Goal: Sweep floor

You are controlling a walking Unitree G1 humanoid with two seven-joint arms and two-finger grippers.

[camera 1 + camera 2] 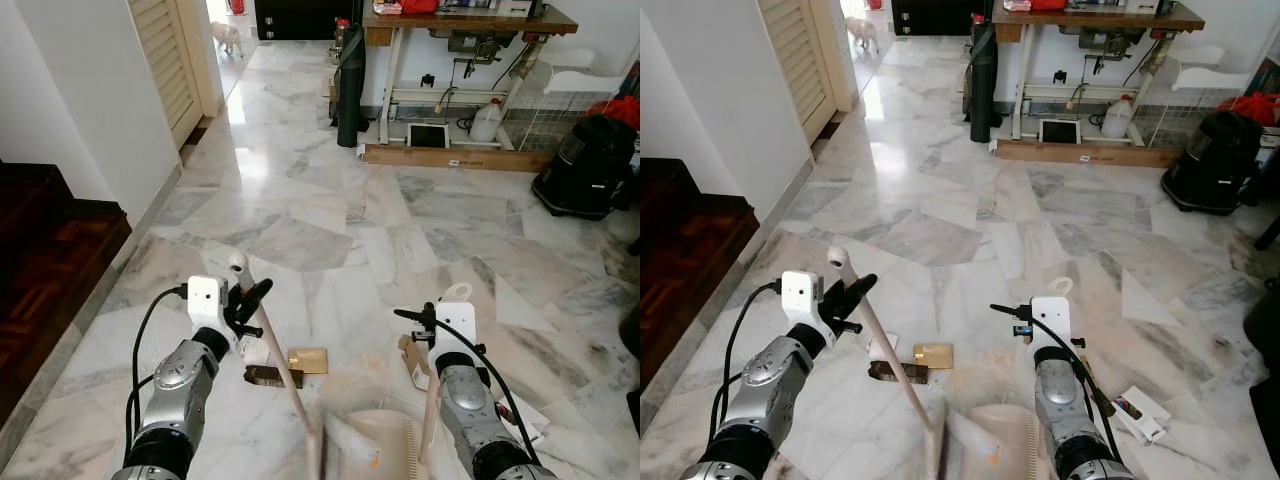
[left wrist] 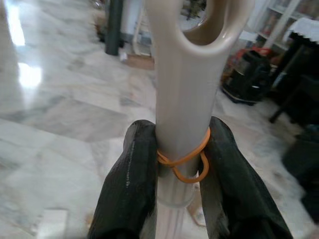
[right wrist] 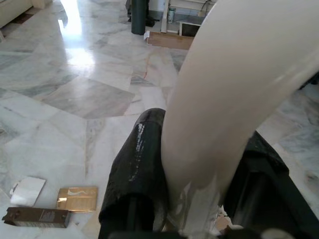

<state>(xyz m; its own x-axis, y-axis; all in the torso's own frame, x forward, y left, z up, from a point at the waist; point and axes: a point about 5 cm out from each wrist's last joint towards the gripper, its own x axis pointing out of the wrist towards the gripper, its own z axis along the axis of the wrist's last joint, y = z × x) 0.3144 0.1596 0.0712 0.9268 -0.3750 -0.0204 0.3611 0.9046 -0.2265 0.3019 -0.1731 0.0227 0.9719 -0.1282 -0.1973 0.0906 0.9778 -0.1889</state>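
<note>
Left eye view: left gripper (image 1: 250, 305) clamped on broom handle (image 1: 275, 350), slanting down to marble floor (image 1: 330, 220). Right gripper (image 3: 199, 169) clamped on cream dustpan handle (image 3: 224, 99); dustpan (image 1: 375, 445) sits low between arms. Gold box (image 1: 308, 361), brown box (image 1: 268, 376), white card (image 3: 26, 190) lie just ahead of it.

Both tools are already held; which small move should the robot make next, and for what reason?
Probably a short stroke: the left gripper, shut on the broom handle, should draw the gold packet and brown box toward the dustpan, held by the right gripper. The litter lies just beyond the pan's mouth.
</note>
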